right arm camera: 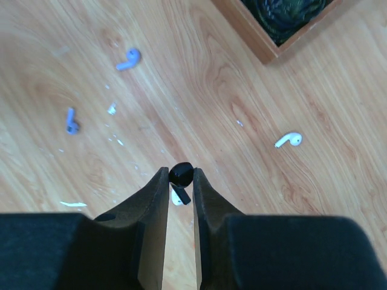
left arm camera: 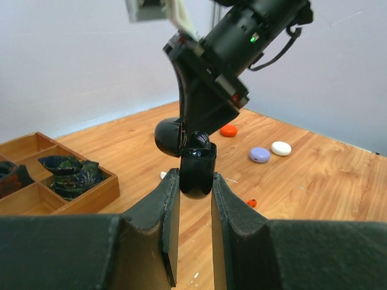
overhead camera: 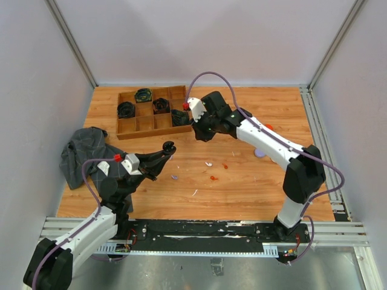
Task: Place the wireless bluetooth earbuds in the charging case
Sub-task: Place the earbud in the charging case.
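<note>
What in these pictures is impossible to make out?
- Inside of the case: in the left wrist view it is seen side-on, with the right arm crowding its mouth, so full or empty is unclear.
- White bit under the black bud: in the right wrist view it is half hidden by the right gripper.
- Tray contents: dark lumps, too small in the top view and cut off by the edge in the right wrist view.

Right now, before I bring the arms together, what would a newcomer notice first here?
The left pincer grips a black charging case, lid open, held up over the table. The right pincer is shut on a small black piece above bare wood. Lavender earbuds and a white earbud lie loose on the boards, and a wooden tray of dark bundles sits at the far edge.
</note>
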Tool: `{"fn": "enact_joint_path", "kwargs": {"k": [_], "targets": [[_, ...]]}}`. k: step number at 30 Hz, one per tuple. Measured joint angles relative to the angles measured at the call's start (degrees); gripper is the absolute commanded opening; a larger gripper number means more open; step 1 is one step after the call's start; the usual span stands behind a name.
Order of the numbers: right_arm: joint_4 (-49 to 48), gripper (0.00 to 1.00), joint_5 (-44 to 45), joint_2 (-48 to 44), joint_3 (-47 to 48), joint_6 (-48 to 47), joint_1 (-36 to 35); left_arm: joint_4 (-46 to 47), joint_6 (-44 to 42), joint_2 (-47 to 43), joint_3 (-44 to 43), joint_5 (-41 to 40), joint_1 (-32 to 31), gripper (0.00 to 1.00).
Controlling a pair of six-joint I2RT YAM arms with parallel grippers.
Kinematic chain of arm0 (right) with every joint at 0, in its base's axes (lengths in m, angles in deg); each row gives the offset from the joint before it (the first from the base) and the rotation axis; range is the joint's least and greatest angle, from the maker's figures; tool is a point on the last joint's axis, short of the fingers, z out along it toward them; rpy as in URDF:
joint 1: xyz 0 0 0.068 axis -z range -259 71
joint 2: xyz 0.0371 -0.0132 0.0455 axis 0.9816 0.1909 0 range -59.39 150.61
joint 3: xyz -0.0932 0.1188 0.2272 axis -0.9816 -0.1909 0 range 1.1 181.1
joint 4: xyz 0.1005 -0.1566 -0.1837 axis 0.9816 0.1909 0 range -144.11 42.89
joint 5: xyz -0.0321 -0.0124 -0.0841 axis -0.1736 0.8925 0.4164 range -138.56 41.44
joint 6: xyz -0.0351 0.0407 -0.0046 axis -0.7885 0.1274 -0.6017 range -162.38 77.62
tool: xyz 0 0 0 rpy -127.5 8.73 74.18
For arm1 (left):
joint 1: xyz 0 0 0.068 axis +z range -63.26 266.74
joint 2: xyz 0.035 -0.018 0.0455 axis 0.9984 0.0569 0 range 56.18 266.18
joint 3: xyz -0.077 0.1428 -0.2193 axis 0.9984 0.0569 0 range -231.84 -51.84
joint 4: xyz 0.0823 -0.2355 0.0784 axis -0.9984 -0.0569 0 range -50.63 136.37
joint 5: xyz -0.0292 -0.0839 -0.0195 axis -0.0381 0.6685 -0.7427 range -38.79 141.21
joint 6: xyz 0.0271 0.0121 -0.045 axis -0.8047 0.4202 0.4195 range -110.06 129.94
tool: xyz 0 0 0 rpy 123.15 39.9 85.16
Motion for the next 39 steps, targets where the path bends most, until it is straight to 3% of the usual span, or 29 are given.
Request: {"fn": "enact_joint_path", "kwargs": {"k": [21, 39], "targets": [[-28.44, 0.15, -7.21, -28.41, -21.49, 16.31, -5.42, 10.29, 1.51, 6.97, -1.07, 8.15, 0.0, 0.0], [-53.48, 0.15, -10.84, -31.19, -32.79, 24.92, -13.31, 19.74, 3.78, 7.65, -1.09, 11.39, -0.02, 0.0]]}}
